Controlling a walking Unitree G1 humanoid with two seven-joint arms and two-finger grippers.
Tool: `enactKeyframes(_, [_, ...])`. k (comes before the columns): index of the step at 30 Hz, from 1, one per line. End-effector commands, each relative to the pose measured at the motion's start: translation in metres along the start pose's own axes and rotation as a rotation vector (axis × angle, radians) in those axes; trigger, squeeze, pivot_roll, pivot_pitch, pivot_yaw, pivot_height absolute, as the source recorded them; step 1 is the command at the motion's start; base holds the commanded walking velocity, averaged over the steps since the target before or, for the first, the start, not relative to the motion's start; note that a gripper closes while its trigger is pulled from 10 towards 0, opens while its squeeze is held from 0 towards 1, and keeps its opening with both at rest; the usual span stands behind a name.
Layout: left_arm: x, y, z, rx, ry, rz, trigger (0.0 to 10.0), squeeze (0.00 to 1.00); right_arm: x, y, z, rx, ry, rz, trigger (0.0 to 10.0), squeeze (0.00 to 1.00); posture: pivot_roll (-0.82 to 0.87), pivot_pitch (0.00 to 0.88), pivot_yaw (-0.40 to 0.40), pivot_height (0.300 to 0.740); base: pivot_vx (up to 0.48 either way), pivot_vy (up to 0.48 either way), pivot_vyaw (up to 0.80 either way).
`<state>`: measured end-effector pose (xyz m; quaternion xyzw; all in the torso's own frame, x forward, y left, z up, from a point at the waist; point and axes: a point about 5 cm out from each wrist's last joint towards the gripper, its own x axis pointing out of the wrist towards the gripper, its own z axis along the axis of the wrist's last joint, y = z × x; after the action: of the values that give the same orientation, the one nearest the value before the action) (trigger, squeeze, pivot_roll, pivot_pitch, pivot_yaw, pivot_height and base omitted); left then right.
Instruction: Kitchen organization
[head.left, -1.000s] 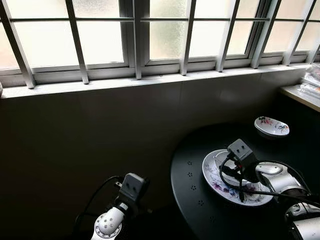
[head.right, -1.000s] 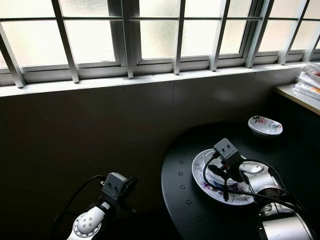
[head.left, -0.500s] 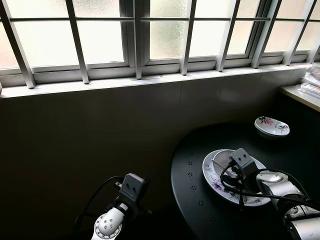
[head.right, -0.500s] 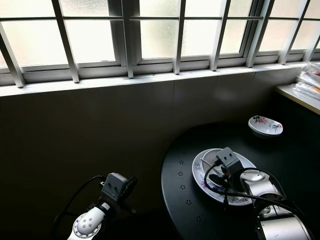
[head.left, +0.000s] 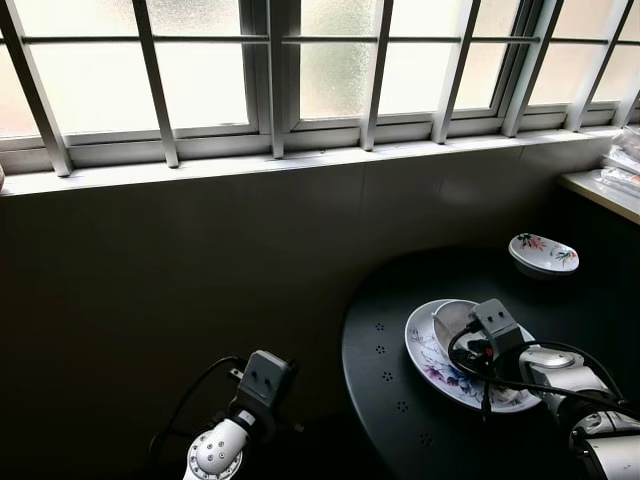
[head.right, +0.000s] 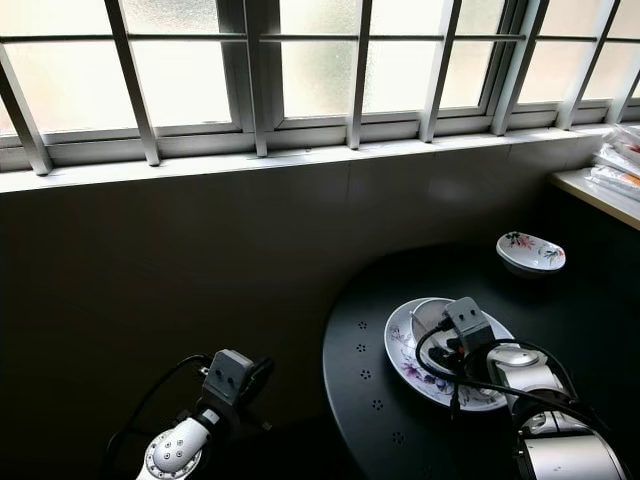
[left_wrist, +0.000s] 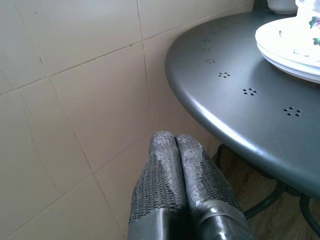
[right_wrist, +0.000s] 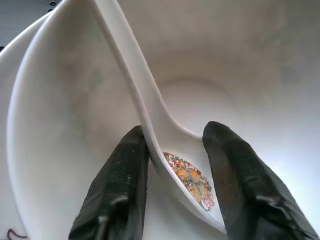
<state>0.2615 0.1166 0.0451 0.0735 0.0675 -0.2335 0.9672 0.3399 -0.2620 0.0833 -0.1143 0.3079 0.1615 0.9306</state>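
Round dark table (head.left: 390, 400) with flowered plate (head.left: 428, 366), small dish (head.left: 543, 252).

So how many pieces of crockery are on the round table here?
3: a floral plate near the table's edge, a bowl on it holding a spoon, and a small dish farther back. The right arm may hide more.

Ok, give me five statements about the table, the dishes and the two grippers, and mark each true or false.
1. The right gripper has its fingers either side of a white spoon inside a bowl. True.
2. The bowl sits on a floral plate. True.
3. The left gripper is open over the plate. False: it is shut, low beside the table, near the tiled wall.
4. The small dish is stacked on the plate. False: it stands apart, farther back on the table.
5. The table is round and dark. True.
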Motion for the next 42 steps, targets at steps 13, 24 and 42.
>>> enactKeyframes(13, [0.0, -0.001, 0.002, -0.007, -0.003, -0.005, 10.0, 0.0, 0.003, -0.004, 0.02, 0.024, -0.069, -0.153, 0.0, 0.0, 0.05, 0.0, -0.037, 0.74, 0.0, 0.0, 0.0])
enactKeyframes(24, [0.0, 0.0, 0.002, -0.009, -0.005, -0.007, 10.0, 0.0, 0.012, 0.01, 0.029, 0.047, -0.148, -0.239, 0.0, 0.0, 0.06, 0.0, -0.035, 0.74, 0.0, 0.0, 0.0])
enactKeyframes(42, [0.0, -0.001, 0.003, -0.015, -0.007, -0.008, 10.0, 0.0, 0.0, 0.042, 0.093, -0.203, -0.534, -0.378, 0.0, 0.0, 0.05, 0.0, -0.034, 0.74, 0.0, 0.0, 0.0])
